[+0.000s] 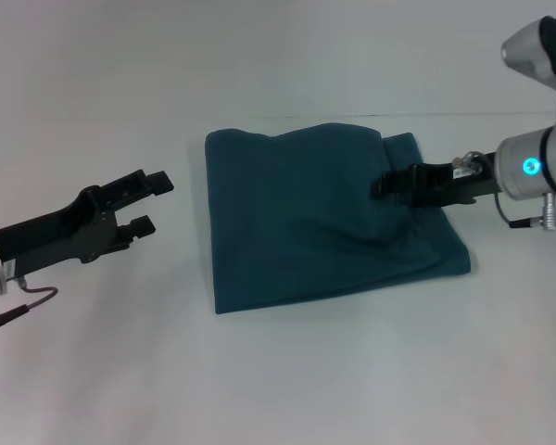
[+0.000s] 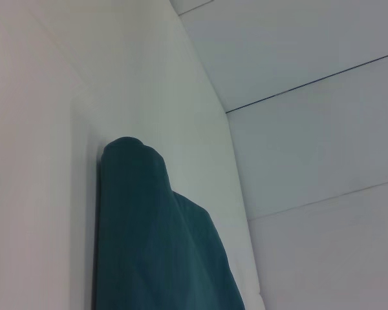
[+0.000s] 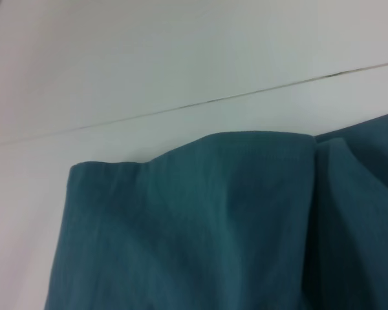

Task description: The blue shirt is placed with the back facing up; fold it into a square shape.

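The right gripper is reaching in from the right side of the head view, its black fingers lying over the right part of the blue shirt. The fingertips are sitting against dark cloth, so it cannot be told whether they are clenched on the fabric or parted. Behind the fingers, the silver wrist is showing a small glowing blue-green light.

The left gripper is hanging at the left of the head view, well apart from the shirt's left edge. Its two black fingers are spread with a clear gap between them and are gripping nothing.

The blue shirt is lying in the middle of the white table, already folded into a roughly four-sided, squarish bundle. Its left edge is running fairly straight, while the right side is looking lumpier, with a fold line and a raised ridge near the right gripper. The far edge is bulging slightly upward.

The left wrist view is showing the shirt seen edge-on, as a rounded dark teal mass against the pale table. The right wrist view is showing the shirt's far edge close up, with a seam-like overlap between two layers of cloth, and the white table beyond it.
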